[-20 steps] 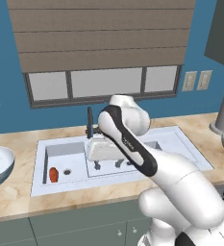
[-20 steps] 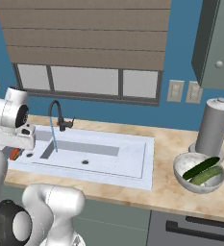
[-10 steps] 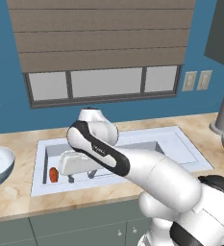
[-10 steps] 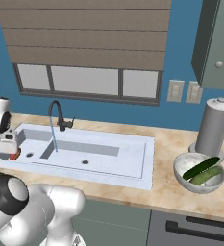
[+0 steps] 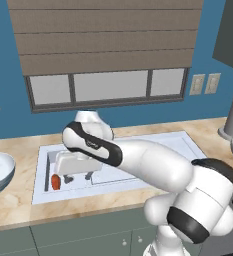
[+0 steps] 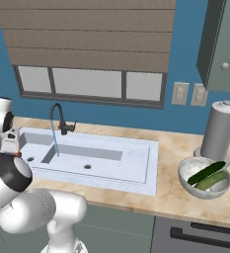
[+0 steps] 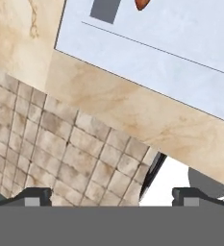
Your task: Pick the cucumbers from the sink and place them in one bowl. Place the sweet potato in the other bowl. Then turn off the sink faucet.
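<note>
The orange-red sweet potato [image 5: 55,182] lies in the small left basin of the sink [image 5: 138,155]; in the hand view the sweet potato [image 7: 142,4] sits at the top edge. My gripper [image 5: 78,177] hangs open in front of it, high above the sink's front edge, with nothing between its fingers; the hand view also shows the gripper [image 7: 112,196]. Two green cucumbers [image 6: 208,173] lie in the grey-white bowl [image 6: 185,174] on the right counter. The wide white bowl [image 5: 0,175] stands on the counter left of the sink. Water runs from the dark faucet [image 6: 62,122].
A tall grey cylinder [image 6: 219,131] stands behind the cucumber bowl. Beige counter [image 7: 108,105] borders the sink's front edge, with tiled floor [image 7: 46,144] below it. The wide right basin [image 6: 94,160] holds only its drain. A window and blind are behind the faucet.
The arm has swung left from the middle of the sink toward the small left basin, with the open gripper still high and in front of the sweet potato. The cucumbers and bowls have not moved.
</note>
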Controlling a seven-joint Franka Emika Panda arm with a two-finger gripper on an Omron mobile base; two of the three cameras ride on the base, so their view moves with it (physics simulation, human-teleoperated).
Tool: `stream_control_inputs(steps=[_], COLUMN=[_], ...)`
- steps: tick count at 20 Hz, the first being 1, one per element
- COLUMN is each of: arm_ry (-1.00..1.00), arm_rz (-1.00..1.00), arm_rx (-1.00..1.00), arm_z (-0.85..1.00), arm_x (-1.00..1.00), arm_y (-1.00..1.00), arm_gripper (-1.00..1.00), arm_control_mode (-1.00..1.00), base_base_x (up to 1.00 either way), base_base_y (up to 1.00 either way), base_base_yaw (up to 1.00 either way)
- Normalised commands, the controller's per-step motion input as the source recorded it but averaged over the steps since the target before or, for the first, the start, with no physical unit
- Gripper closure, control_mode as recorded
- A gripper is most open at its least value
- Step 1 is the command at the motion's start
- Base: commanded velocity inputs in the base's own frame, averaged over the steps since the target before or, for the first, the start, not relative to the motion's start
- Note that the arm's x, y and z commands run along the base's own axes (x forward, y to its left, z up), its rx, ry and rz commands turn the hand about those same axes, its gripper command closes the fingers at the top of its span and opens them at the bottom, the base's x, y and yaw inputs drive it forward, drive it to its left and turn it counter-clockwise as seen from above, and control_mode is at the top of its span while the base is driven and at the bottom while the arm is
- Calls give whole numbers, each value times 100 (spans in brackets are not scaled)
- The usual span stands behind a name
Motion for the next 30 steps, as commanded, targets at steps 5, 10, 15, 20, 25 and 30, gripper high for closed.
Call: stream_control_inputs(steps=[5,10,15,20,25,30], arm_ry=[0,0,0,-3,-2,-1], arm_rz=[-7,-8,-9,-11,-11,-13], arm_rx=[0,-6,-11,-13,-9,-2], arm_z=[-2,0,0,0,-14,-22], arm_x=[61,44,18,6,13,41], arm_y=[0,6,14,10,1,0], arm_gripper=[-100,-100,-100,-100,-100,-100], arm_control_mode=[-100,-100,-100,-100,-100,-100], base_base_x=[0,0,0,0,0,0], base_base_y=[0,0,0,0,0,0], base_base_yaw=[0,0,0,0,0,0])
